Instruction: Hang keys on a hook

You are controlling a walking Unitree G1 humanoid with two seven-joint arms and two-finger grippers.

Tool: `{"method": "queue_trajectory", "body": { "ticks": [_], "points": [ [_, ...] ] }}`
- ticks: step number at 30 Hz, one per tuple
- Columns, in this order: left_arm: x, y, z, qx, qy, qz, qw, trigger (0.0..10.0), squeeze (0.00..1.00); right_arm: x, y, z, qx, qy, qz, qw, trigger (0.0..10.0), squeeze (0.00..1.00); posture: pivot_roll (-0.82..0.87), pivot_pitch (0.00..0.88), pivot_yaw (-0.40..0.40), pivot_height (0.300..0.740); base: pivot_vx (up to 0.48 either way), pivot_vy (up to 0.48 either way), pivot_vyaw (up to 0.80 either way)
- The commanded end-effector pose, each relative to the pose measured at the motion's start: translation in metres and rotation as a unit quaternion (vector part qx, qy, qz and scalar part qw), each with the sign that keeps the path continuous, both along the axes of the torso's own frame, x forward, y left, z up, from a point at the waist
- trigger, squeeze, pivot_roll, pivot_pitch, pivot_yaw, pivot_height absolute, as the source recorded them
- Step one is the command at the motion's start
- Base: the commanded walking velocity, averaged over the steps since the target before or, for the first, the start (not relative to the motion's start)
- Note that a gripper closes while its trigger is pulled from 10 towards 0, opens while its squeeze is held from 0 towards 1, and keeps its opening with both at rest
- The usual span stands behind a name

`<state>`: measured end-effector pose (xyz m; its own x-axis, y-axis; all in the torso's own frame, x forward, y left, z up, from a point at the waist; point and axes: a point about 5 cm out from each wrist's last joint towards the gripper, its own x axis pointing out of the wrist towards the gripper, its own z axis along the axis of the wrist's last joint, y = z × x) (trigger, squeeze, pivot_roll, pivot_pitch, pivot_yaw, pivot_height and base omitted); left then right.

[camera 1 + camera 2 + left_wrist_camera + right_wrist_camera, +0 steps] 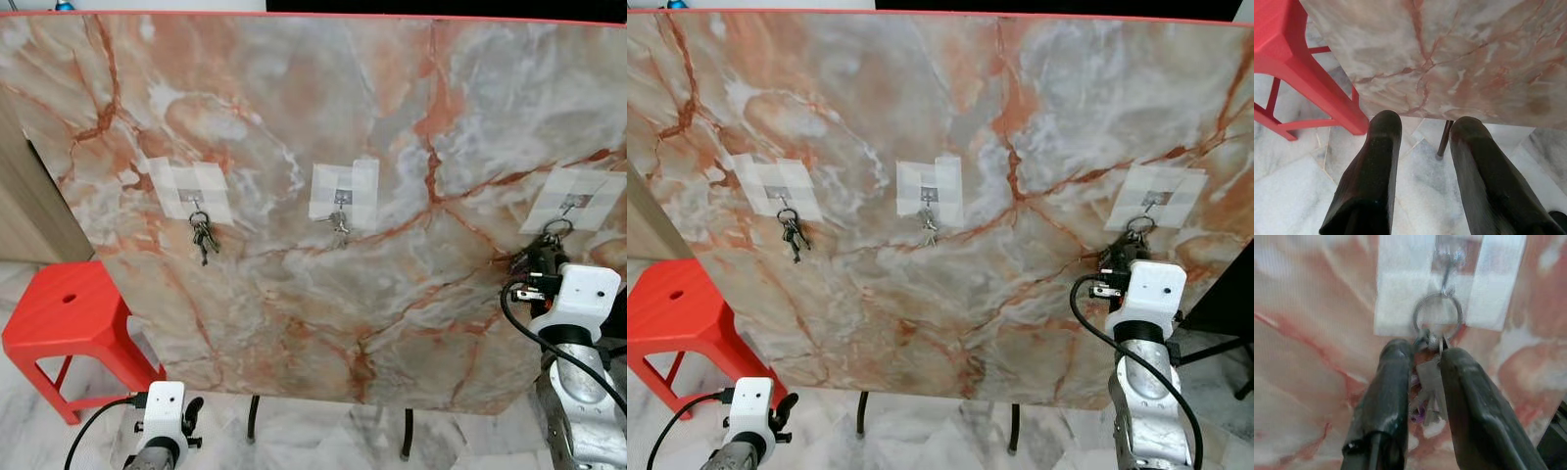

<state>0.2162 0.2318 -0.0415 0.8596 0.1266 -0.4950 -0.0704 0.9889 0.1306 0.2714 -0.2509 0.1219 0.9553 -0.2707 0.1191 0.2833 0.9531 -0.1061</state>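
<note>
Right wrist view — right gripper (1422,357) jaws pinch the keys (1426,391), ring on the hook (1445,276).

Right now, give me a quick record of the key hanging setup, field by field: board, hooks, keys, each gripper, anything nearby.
board: marble-patterned panel, leaning upright
hooks: three, each on a taped patch; left hook, middle hook, right hook
keys: one bunch on left hook, one on middle hook, third bunch with its ring over the right hook
right gripper: fingers closed on the third bunch, just under the ring
left gripper: open, low, idle
nearby: red stool on the robot's left
</note>
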Motion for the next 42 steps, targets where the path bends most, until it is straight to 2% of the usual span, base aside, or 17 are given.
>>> {"method": "queue_trajectory", "body": {
  "ticks": [1,3,4,6,7,8,11,12,13,14,15,19,22,25,26,33,42],
  "points": [
    [-0.002,-0.001,-0.001,0.005,0.005,-0.005,1.0,10.0,0.0,-0.003,0.006,-0.009,0.015,0.017,0.01,1.0,10.0,0.0,-0.04,0.0,0.012,0.74,0.0,0.0,0.0],
    [-0.002,-0.001,-0.002,0.005,0.006,-0.005,1.0,10.0,0.0,-0.004,0.009,-0.018,0.024,0.035,0.016,0.999,10.0,0.0,-0.04,0.0,0.012,0.74,0.0,0.0,0.0],
    [-0.002,-0.001,-0.002,0.004,0.007,-0.004,1.0,10.0,0.0,-0.005,0.02,-0.049,0.063,0.107,0.044,0.991,10.0,0.0,-0.05,0.0,0.011,0.74,0.0,0.0,0.0],
    [-0.002,-0.001,-0.002,0.004,0.007,-0.004,1.0,10.0,0.0,-0.006,0.023,-0.056,0.074,0.125,0.051,0.988,10.0,0.0,-0.05,0.0,0.011,0.74,0.0,0.0,0.0],
    [-0.003,-0.001,-0.002,0.002,0.007,0.0,1.0,10.0,0.0,-0.009,0.032,-0.077,0.079,0.165,0.067,0.981,10.0,0.0,-0.04,0.0,0.008,0.74,0.0,0.0,0.0],
    [-0.003,-0.001,-0.002,0.002,0.007,0.001,1.0,10.0,0.0,-0.01,0.034,-0.084,0.08,0.177,0.071,0.978,10.0,0.0,-0.04,0.0,0.009,0.74,0.0,0.0,0.0],
    [-0.004,0.002,-0.003,0.001,0.011,0.008,1.0,10.0,0.0,-0.02,0.045,-0.125,0.069,0.296,0.082,0.949,10.0,0.0,-0.04,0.0,0.009,0.74,0.0,0.0,0.0],
    [-0.004,0.002,-0.003,0.001,0.011,0.008,1.0,10.0,0.0,-0.02,0.045,-0.125,0.069,0.296,0.082,0.949,10.0,0.0,-0.04,0.0,0.009,0.74,0.0,0.0,0.0],
    [-0.004,0.003,-0.003,0.002,0.014,0.01,1.0,10.0,0.0,-0.025,0.047,-0.137,0.076,0.327,0.081,0.939,10.0,0.0,-0.04,0.0,0.009,0.74,0.0,0.0,0.0],
    [-0.009,0.009,-0.006,-0.002,0.028,0.026,0.999,10.0,0.0,-0.037,0.051,-0.159,0.097,0.374,0.068,0.92,10.0,0.0,-0.03,0.0,0.009,0.74,0.0,0.0,0.0],
    [-0.009,0.009,-0.006,-0.002,0.028,0.026,0.999,10.0,0.0,-0.037,0.051,-0.159,0.097,0.374,0.068,0.92,10.0,0.0,-0.03,0.0,0.009,0.74,0.0,0.0,0.0],
    [-0.021,0.014,-0.014,-0.012,0.059,0.052,0.997,10.0,0.0,-0.056,0.054,-0.181,0.113,0.431,0.056,0.893,10.0,0.0,-0.04,0.0,0.009,0.74,0.0,0.0,0.0],
    [-0.038,0.017,-0.026,-0.044,0.105,0.087,0.99,10.0,0.0,-0.084,0.054,-0.2,0.133,0.484,0.051,0.863,10.0,0.0,-0.03,0.0,0.013,0.74,0.0,0.0,0.0],
    [-0.047,0.017,-0.032,-0.059,0.131,0.101,0.984,10.0,0.0,-0.098,0.054,-0.208,0.148,0.505,0.037,0.85,10.0,0.0,-0.02,0.0,0.014,0.74,0.0,0.0,0.0],
    [-0.053,0.015,-0.036,-0.058,0.15,0.1,0.982,10.0,0.0,-0.105,0.059,-0.213,0.136,0.521,0.054,0.841,10.0,0.0,-0.01,0.0,0.015,0.74,0.0,0.0,0.0],
    [-0.063,0.015,-0.04,-0.056,0.164,0.119,0.978,10.0,0.0,-0.102,0.075,-0.213,0.11,0.517,0.115,0.841,10.0,0.0,-0.02,0.0,0.002,0.74,0.0,0.0,0.0],
    [-0.073,0.01,-0.046,-0.068,0.178,0.129,0.973,10.0,0.0,-0.096,0.061,-0.209,0.085,0.514,0.127,0.844,10.0,0.0,-0.01,0.0,-0.02,0.74,0.0,0.0,0.0]
  ]
}}
